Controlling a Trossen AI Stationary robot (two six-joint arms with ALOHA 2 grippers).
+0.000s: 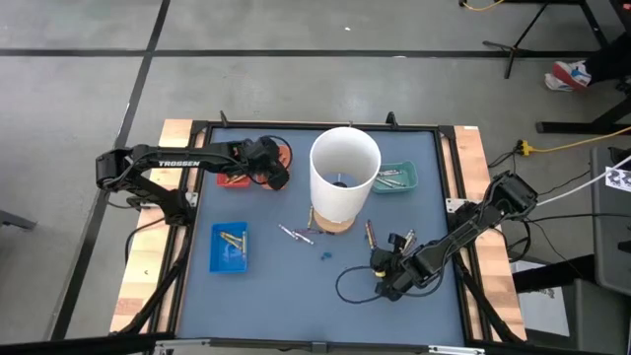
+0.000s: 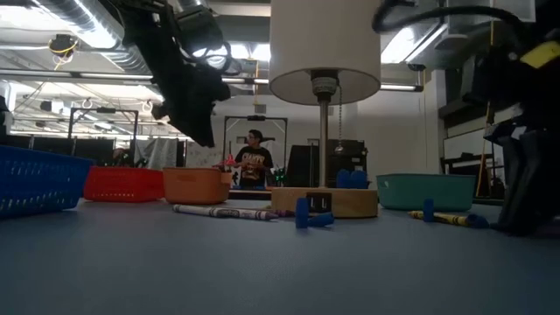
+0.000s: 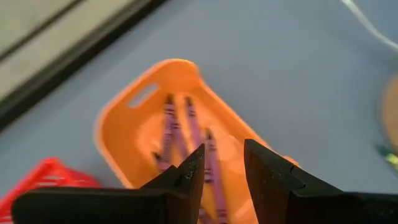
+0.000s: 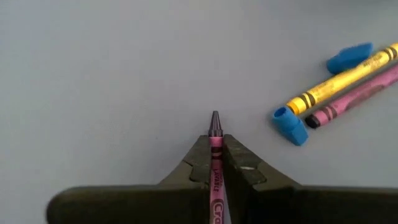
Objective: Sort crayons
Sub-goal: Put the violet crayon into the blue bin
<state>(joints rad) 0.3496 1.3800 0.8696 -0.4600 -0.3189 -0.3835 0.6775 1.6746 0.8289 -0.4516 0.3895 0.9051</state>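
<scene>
- Purple crayon point(image 4: 215, 163) is pinched between the closed fingers of the right gripper point(image 4: 215, 144), tip poking out past the fingertips; the gripper sits low over the blue-grey table point(image 1: 286, 296) at the near right.
- Just beyond that gripper on the mat lie a yellow crayon point(image 4: 341, 80) and a pink-purple crayon point(image 4: 352, 97) side by side, with two small blue caps point(image 4: 290, 125) next to them.
- Left gripper point(image 3: 222, 163) hangs over the orange tray point(image 3: 129, 122) at the far left; its fingers are a little apart and hold nothing.
- At least four purple crayons point(image 3: 170, 126) lie lengthwise in the orange tray.
- Red tray point(image 1: 223, 181) sits just left of the orange one, with gold-brown sticks in it.
- Blue tray point(image 1: 230, 258) is at the near left and holds a few gold-brown crayons point(image 1: 233, 240).
- Teal tray point(image 1: 397, 186) stands at the far right, grey crayons point(image 1: 391, 178) inside.
- Tall white cylinder point(image 1: 344, 176) stands on a wooden base mid-table; a purple-white crayon point(image 1: 294, 234) lies loose just left of the base, another crayon point(image 1: 372, 233) to the right of it.
- A person point(image 2: 255, 157) stands in the room behind the table, seen in the low view.
</scene>
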